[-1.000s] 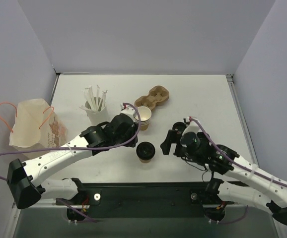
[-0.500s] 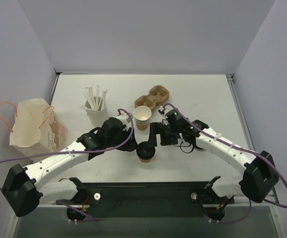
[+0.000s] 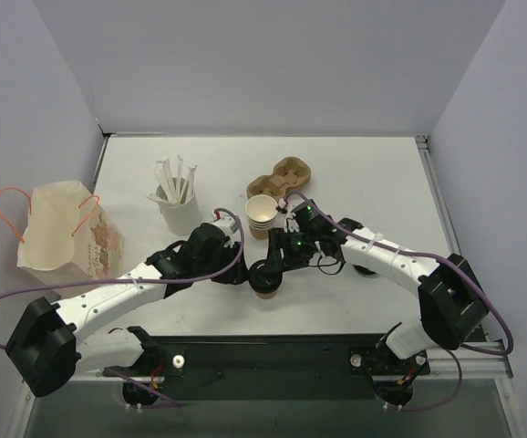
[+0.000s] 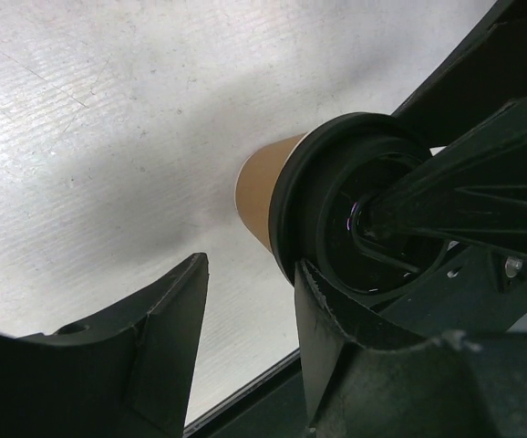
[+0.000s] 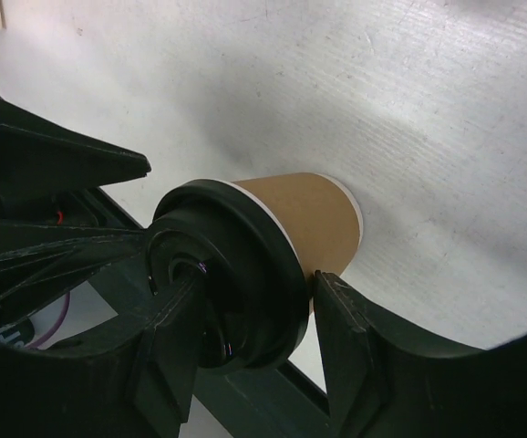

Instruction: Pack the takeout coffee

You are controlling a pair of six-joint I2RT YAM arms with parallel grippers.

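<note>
**A:** Where's the coffee (image 3: 265,276)?

**B:** Upright on the table (image 3: 382,173), near the middle, with its black lid (image 5: 227,283) on. It sits right between my two arms.

**A:** Who has it?

**B:** My right gripper (image 5: 254,301). Its fingers (image 5: 355,347) sit on either side of the lid and, as far as the wrist view lets me judge, press on the rim. My left gripper (image 4: 250,269) stands half open on the coffee's left. There's bare table between its fingers, and one fingertip (image 4: 314,292) is just beside the lid.

**A:** And the other containers?

**B:** The cup stack (image 3: 261,213) is just beyond the coffee: nested tan cups, the top one white inside. The carrier (image 3: 284,175) lies farther back with two wells facing up. Far left, a white cup (image 3: 177,212) holds white wrapped sticks (image 3: 174,178). The bag (image 3: 63,233) stands at the left with its orange handles up.
</note>
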